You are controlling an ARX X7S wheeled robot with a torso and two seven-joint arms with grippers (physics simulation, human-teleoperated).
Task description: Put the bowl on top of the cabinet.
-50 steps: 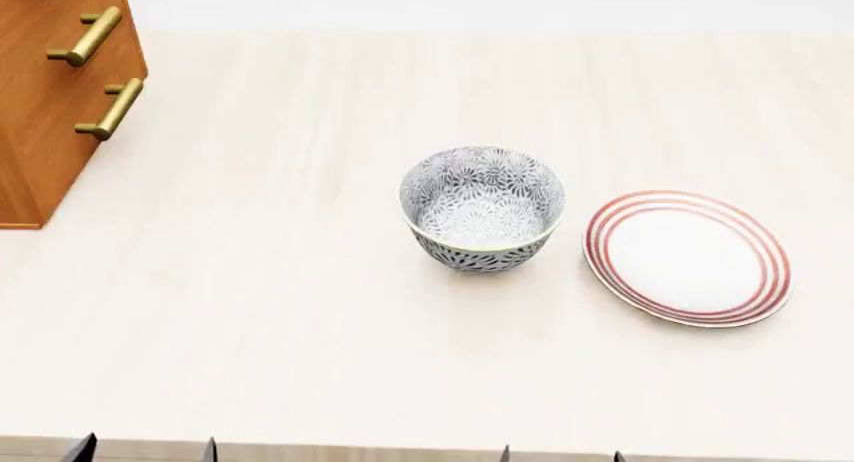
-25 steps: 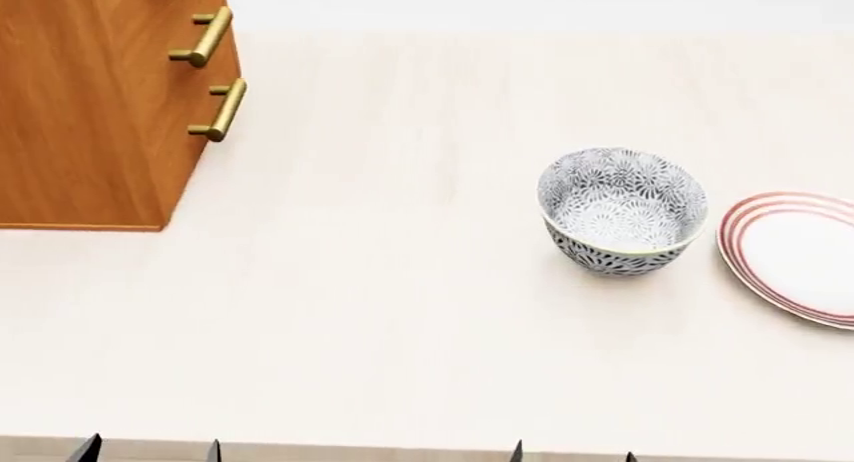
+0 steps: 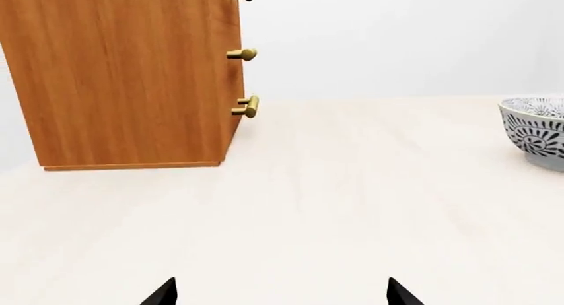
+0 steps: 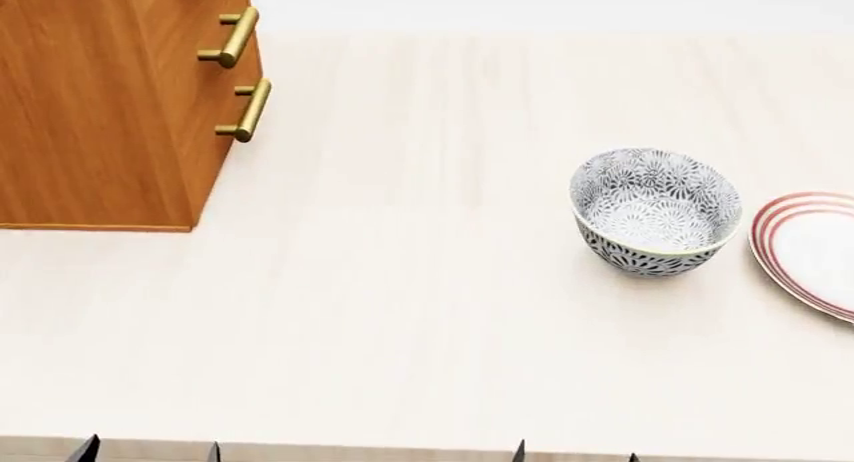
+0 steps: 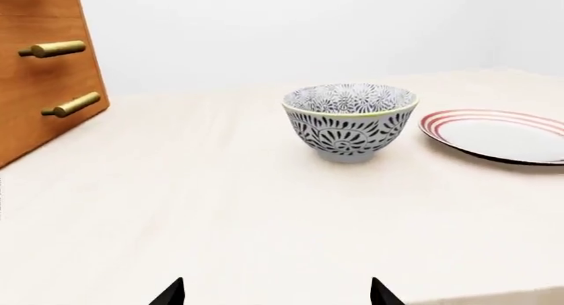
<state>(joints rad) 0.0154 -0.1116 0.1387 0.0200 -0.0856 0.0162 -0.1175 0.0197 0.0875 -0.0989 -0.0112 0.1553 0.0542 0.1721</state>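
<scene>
The patterned black-and-white bowl stands upright on the pale table, right of centre. It also shows in the right wrist view, bowl, and at the edge of the left wrist view, bowl. The orange-brown cabinet stands at the far left with its brass handles facing right; its top is out of view. My left gripper and right gripper hover at the near table edge, both open and empty, well short of the bowl. Only their fingertips show in the head view: left gripper, right gripper.
A flat white plate with red rings lies just right of the bowl, partly cut off by the frame; it also shows as plate. The light wooden table stretches between cabinet and bowl.
The head view has swung left: cabinet, bowl and plate have all slid right in the frame, most of it in the earlier half-second. The fingertips hold their places.
</scene>
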